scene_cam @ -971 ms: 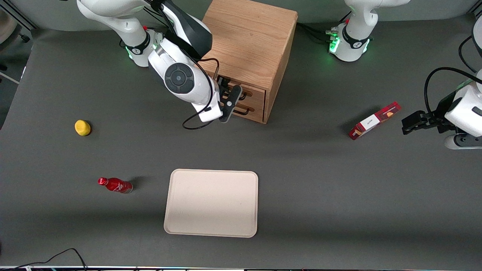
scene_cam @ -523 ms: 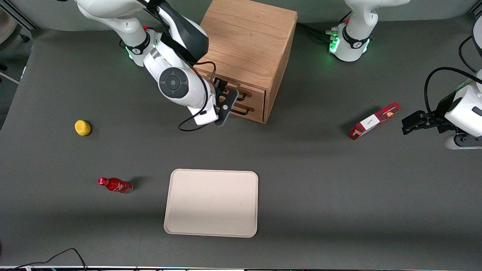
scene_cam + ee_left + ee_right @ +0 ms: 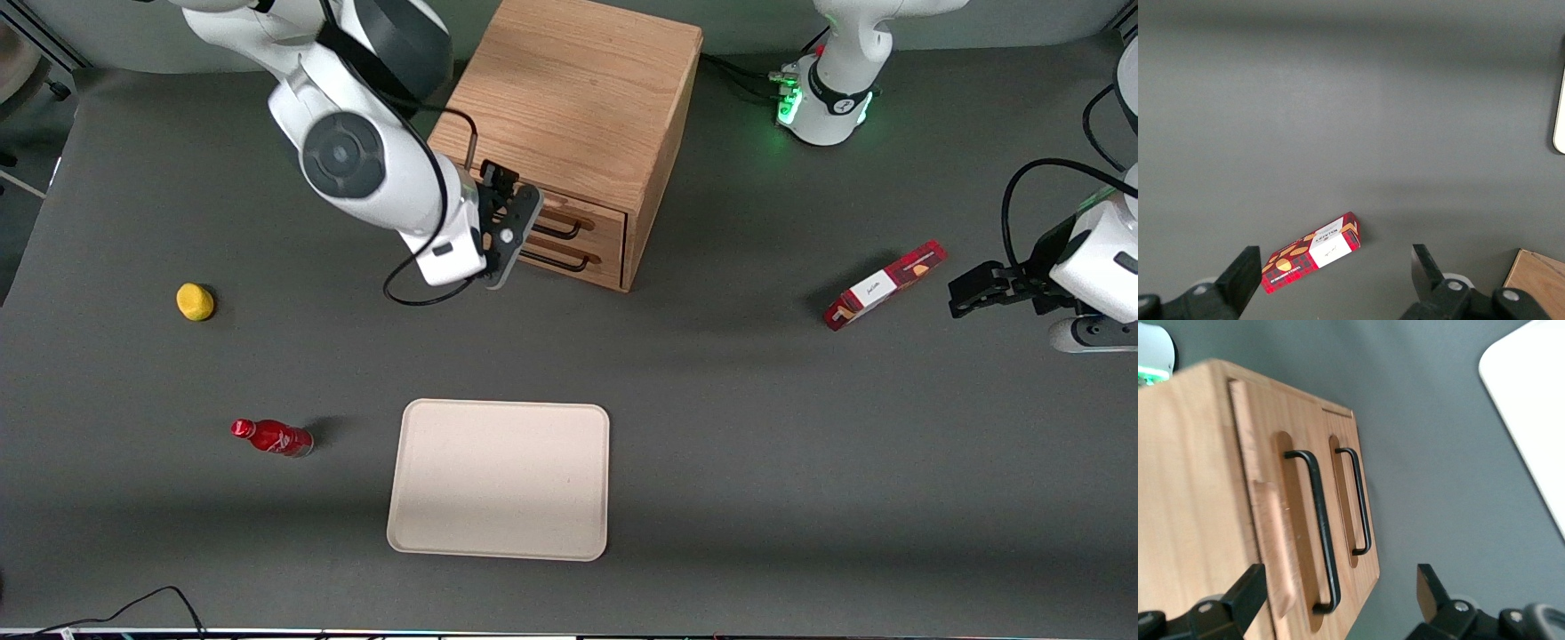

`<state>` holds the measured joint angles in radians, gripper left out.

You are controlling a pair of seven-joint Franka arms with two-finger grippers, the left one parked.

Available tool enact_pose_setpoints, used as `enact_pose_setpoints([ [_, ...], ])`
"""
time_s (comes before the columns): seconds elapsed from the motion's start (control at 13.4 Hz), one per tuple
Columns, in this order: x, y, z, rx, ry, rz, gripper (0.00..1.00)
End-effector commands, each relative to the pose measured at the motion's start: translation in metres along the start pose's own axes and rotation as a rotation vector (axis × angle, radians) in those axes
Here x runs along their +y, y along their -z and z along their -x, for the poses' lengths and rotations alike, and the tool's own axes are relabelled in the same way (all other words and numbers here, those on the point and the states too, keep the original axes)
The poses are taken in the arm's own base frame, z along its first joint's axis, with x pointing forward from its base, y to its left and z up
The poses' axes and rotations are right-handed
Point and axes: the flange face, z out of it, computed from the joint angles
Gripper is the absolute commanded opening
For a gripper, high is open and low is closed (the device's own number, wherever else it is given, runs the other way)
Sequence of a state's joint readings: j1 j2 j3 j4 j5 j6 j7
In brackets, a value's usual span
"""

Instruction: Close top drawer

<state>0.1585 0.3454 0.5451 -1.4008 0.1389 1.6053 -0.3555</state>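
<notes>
The light oak cabinet [image 3: 578, 98] stands at the back of the table. Its top drawer [image 3: 594, 224] has a thin black wire handle [image 3: 556, 229], and the front sticks out a little past the lower drawer [image 3: 597, 260]. My gripper [image 3: 507, 233] hovers just in front of the drawer fronts, at the edge toward the working arm's end, open and holding nothing. In the right wrist view the top drawer's handle [image 3: 1319, 527] runs between my spread fingers, with the gripper [image 3: 1338, 590] clear of it. The lower handle [image 3: 1361, 500] lies beside it.
A beige tray [image 3: 500, 480] lies nearer the front camera than the cabinet. A yellow fruit [image 3: 195, 301] and a red bottle [image 3: 271, 437] on its side rest toward the working arm's end. A red box [image 3: 883, 284] lies toward the parked arm's end.
My arm has swung toward the working arm's end, carrying the gripper only slightly, still at the top drawer's handle. The drawer fronts have not visibly moved.
</notes>
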Motion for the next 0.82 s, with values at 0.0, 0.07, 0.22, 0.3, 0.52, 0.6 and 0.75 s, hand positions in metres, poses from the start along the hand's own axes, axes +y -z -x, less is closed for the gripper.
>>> enact_pose_setpoints([
  [0.0, -0.037, 0.080, 0.035, 0.055, -0.004, 0.170, 1.00],
  [0.07, -0.053, 0.102, 0.053, 0.047, -0.014, 0.201, 1.00],
  [0.22, -0.042, 0.151, 0.108, 0.045, -0.135, 0.255, 1.00],
  [0.3, -0.031, 0.170, 0.132, 0.056, -0.190, 0.269, 1.00],
  [0.52, -0.011, 0.210, 0.196, 0.064, -0.354, 0.355, 1.00],
  [0.6, 0.002, 0.215, 0.217, 0.041, -0.450, 0.351, 1.00],
  [0.75, 0.040, 0.231, 0.261, 0.067, -0.624, 0.333, 1.00],
])
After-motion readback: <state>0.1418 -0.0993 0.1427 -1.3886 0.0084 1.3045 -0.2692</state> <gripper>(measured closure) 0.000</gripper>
